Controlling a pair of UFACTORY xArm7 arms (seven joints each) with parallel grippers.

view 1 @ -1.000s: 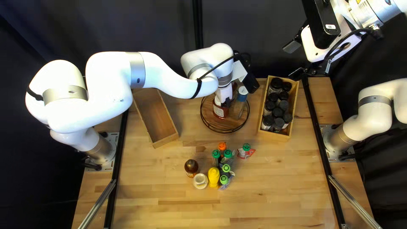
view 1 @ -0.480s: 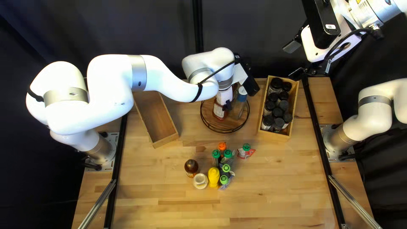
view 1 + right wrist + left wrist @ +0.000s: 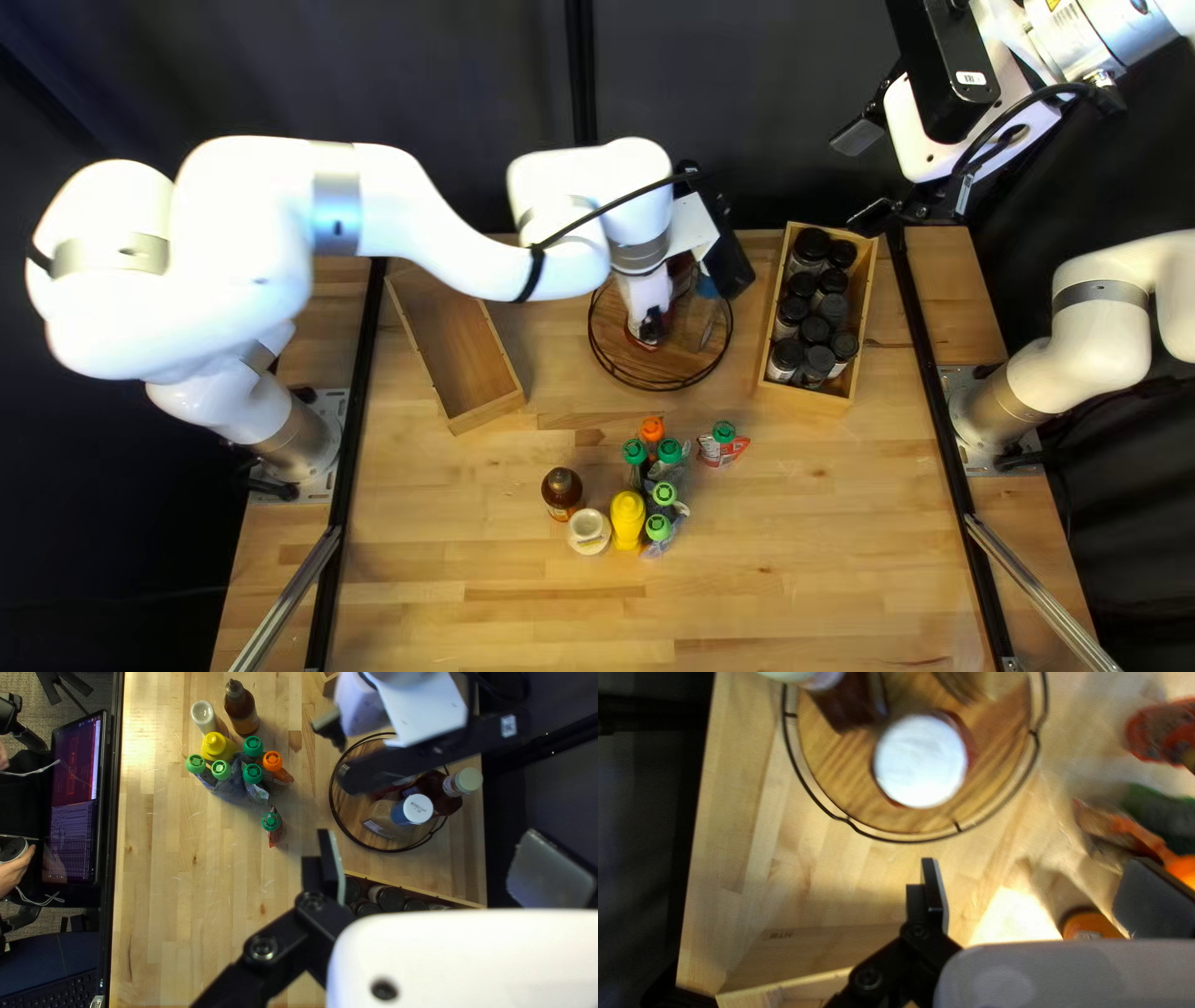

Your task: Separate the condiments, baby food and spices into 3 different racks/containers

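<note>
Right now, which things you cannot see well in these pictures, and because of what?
- White-lidded jar: top left view, mostly behind my left arm.
- Spice jars: right wrist view, partly behind my right hand.
- Dark bottle: left wrist view, cut off by the edge.
- Red pouch: left wrist view, blurred.

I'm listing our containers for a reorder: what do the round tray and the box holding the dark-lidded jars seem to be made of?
The round tray looks like satin-finished wood, from its brown, streaky grain; its thin black wire rim is probably coated metal. The box seems to be matt, pale wood, judging by its tan walls, though the species stays open.
</note>
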